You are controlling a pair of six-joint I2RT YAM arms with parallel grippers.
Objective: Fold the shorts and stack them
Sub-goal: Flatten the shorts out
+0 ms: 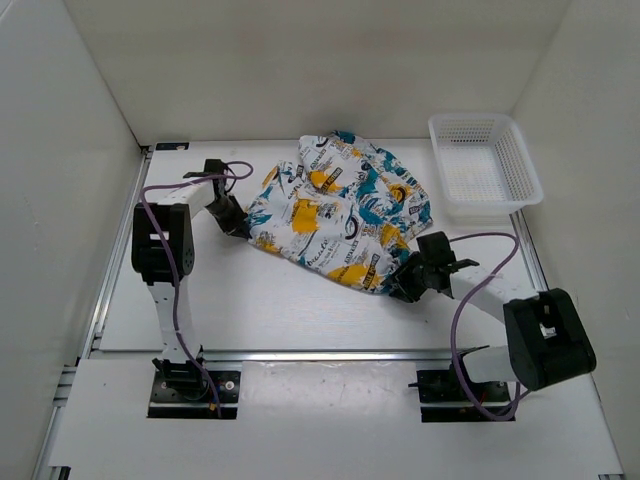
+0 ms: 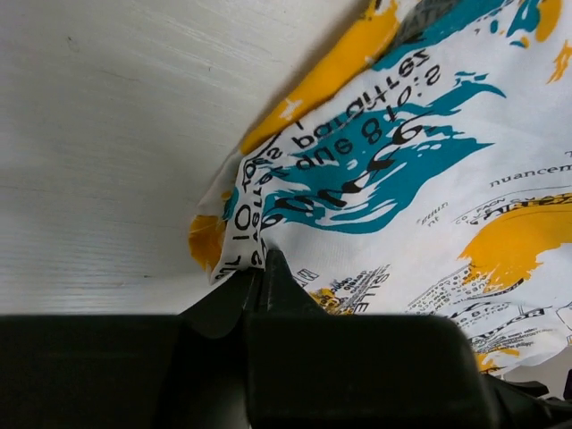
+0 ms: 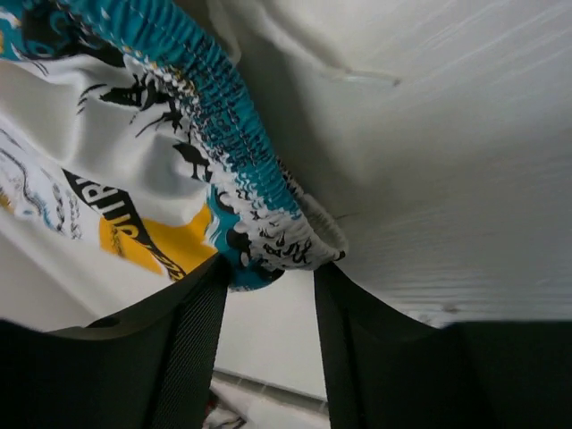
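The printed shorts lie spread in a loose heap on the white table, teal, yellow and black on white. My left gripper is at their left corner, shut on the hem; the left wrist view shows the pinched cloth edge between closed fingers. My right gripper is at the shorts' near right corner, fingers apart, with the teal elastic waistband sitting between the fingertips, not clamped.
A white plastic mesh basket stands at the back right. White walls enclose the table at left, back and right. A metal rail runs along the near edge in front of the arm bases.
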